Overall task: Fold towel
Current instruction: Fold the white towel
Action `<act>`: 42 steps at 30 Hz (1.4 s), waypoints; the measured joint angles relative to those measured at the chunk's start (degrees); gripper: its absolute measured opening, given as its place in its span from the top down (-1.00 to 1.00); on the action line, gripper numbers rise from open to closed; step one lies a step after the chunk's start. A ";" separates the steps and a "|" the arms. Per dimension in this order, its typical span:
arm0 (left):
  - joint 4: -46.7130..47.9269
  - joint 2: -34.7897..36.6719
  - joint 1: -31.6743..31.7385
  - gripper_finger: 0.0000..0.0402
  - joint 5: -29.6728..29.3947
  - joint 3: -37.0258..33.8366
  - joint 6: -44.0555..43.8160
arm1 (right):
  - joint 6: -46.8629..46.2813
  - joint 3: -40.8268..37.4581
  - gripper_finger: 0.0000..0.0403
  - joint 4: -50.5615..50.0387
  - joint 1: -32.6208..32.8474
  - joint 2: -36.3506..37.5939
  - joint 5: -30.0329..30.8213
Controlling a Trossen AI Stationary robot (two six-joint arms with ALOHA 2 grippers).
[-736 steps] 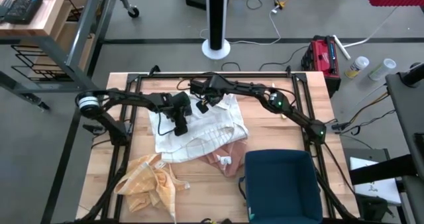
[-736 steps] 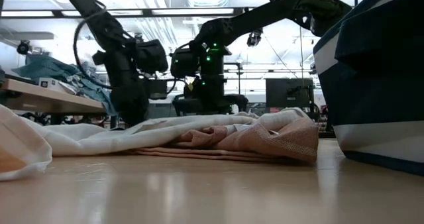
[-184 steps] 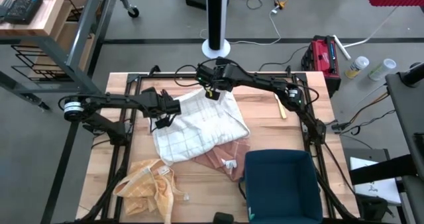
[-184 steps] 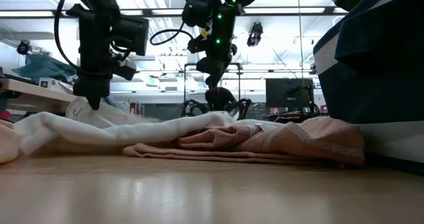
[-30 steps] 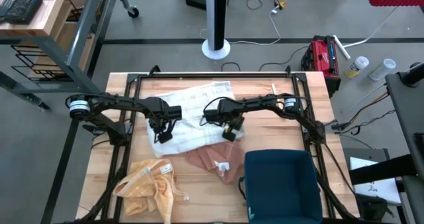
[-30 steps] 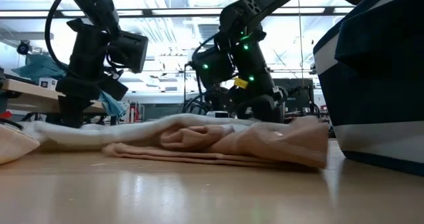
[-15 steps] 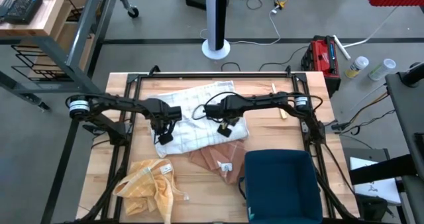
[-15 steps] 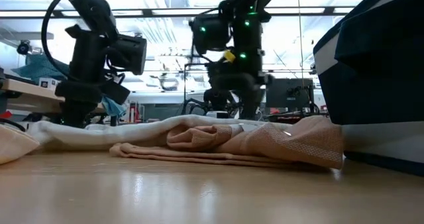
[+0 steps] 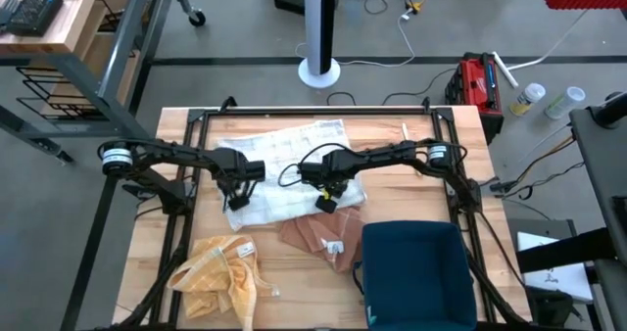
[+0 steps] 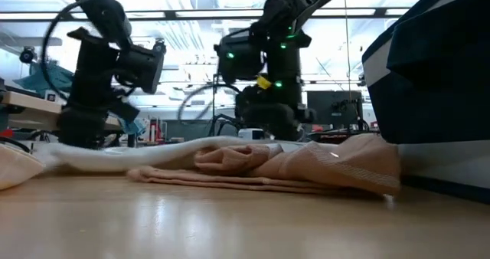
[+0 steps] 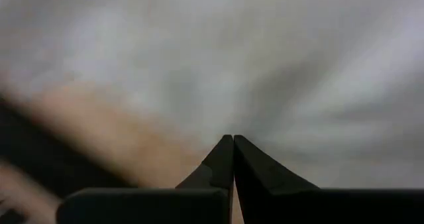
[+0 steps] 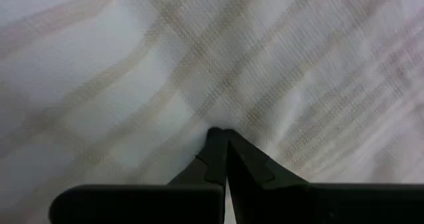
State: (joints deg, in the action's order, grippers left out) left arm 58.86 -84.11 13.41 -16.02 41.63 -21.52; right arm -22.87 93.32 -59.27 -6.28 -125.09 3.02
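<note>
The white checked towel (image 9: pixel 289 160) lies spread over the table's far middle, and its near part rests on a pink towel (image 9: pixel 312 235). My left gripper (image 9: pixel 238 200) is shut at the towel's near left corner. My right gripper (image 9: pixel 327 202) is shut at its near right edge, where it meets the pink towel. In the low view the white towel (image 10: pixel 153 153) lies low and flat, with both arms standing over it. In each wrist view the shut fingertips meet on white cloth, the left gripper's (image 11: pixel 232 139) and the right gripper's (image 12: pixel 222 132). My left gripper moves empty over the white towel at its near left corner (image 9: pixel 233 210), coming from above and pointing down. The wrist view is blurred, so the layers cannot be told. The corner lies low on the table. My right gripper touches the towel near its near right edge (image 12: pixel 211 118) from above. The cloth lies flat under the fingertips. That part rests on the pink towel.
A crumpled yellow cloth (image 9: pixel 217 272) lies near the table's near left corner. A dark blue bin (image 9: pixel 416 270) stands at the near right, close to the pink towel (image 10: pixel 306 167). A small stick (image 9: pixel 415 163) lies on the bare wood at the right.
My right gripper rose from the towel's near right edge, shifted a little toward the table's left, then came down again toward the near edge. The towel's near part now lies flatter and wider. My left gripper stayed low at the near left corner.
</note>
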 joint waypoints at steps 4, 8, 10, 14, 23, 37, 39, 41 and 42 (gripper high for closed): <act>4.95 1.27 -0.38 0.97 -2.72 3.20 -1.97 | -1.20 -1.04 1.00 -6.06 0.00 0.34 0.45; 3.37 2.86 -0.71 0.99 7.65 5.44 -0.05 | -1.22 -1.34 1.00 -7.12 0.02 1.08 0.52; -0.21 3.58 -1.43 1.00 15.27 5.44 1.98 | -1.23 -1.09 1.00 -5.60 0.08 1.71 0.99; -7.95 4.53 -3.84 0.98 28.23 3.90 5.50 | -1.16 -0.86 1.00 -2.58 0.17 3.66 1.88; -14.15 1.66 -6.73 0.99 26.91 -2.82 3.99 | 0.40 -0.81 1.00 3.29 0.47 4.57 2.53; -9.45 6.97 -8.26 0.97 29.12 -2.20 -2.34 | 2.88 -0.78 1.00 11.45 1.25 4.71 1.17; -11.48 8.38 -9.36 0.95 29.61 -2.03 -2.80 | 3.45 -0.78 1.00 13.12 1.42 4.76 1.20; -12.14 9.43 -10.28 0.91 28.94 -2.09 -3.80 | 3.63 -0.78 1.00 14.14 1.42 4.77 1.26; -13.36 9.66 -10.73 0.89 28.38 -2.12 -4.40 | 4.08 -0.78 1.00 14.30 1.43 4.77 1.27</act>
State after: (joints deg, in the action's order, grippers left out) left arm 45.49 -74.44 2.68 12.37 39.51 -25.92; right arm -18.80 92.53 -44.97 -4.85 -120.31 4.29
